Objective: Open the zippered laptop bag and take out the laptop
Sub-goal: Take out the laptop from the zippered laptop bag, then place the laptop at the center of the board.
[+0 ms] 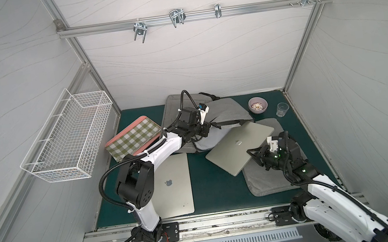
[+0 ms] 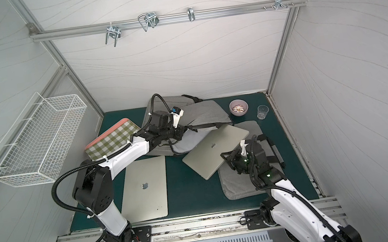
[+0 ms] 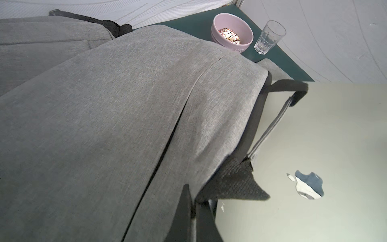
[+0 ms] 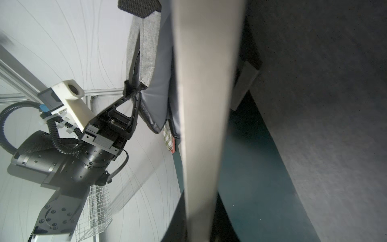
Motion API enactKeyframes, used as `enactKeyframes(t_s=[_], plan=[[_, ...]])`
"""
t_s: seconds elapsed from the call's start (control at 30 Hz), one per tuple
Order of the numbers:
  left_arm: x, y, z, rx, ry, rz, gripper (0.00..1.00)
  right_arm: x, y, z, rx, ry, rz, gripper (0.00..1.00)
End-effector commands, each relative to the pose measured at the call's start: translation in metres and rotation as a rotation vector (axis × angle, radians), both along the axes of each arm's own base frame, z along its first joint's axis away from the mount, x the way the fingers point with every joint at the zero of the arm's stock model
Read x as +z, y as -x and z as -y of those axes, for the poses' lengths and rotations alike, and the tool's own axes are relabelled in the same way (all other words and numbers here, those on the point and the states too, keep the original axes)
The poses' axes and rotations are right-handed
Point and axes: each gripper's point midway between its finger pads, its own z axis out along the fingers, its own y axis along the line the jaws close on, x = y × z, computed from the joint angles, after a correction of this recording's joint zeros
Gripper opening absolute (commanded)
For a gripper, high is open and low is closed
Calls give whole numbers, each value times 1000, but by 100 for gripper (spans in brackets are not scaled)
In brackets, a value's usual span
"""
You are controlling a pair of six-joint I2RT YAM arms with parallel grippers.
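Your left arm stretches low over the table (image 1: pixel 212 188), left pincer (image 4: pixel 129 89) pinched tight on the laptop bag (image 1: pixel 227 112) edge. Right arm bends in, right pincer (image 1: pixel 254 155) clamped on the laptop (image 1: pixel 239 143), which sits half out of the bag. Its far corner's tucked under the flap, and the right fingertips are just blur up close.

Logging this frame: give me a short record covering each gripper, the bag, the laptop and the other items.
left gripper: shut on the bag at its zip edge
right gripper: shut on the laptop edge
bag: open, flap raised
laptop: mostly out, far corner under the flap
other items: second laptop, sleeve, tray, bowl, glass, basket
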Motion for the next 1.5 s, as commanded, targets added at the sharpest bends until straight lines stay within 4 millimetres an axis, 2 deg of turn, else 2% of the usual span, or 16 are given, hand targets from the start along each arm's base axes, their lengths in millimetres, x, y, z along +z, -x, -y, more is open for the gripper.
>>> enactKeyframes(t_s=[0.0,0.27,0.47,0.7,0.8,0.93,1.07,1.47], plan=[[26,-25,0,44,30,93,0,50,8,-12,190,-83,161,0],[25,-33,-1,46,28,93,0,67,27,-10,388,-48,225,0],[24,-39,-7,57,27,90,0,75,51,-5,489,9,258,0],[32,-47,-11,50,41,90,0,80,67,-12,608,21,312,0],[35,-48,-11,39,48,84,0,70,77,-18,699,34,284,0],[35,-47,-10,25,53,73,0,63,76,-28,732,18,324,0],[38,-47,-10,28,58,73,0,50,83,-46,826,25,312,0],[37,-44,-11,25,49,63,0,16,76,-81,900,-44,240,0]])
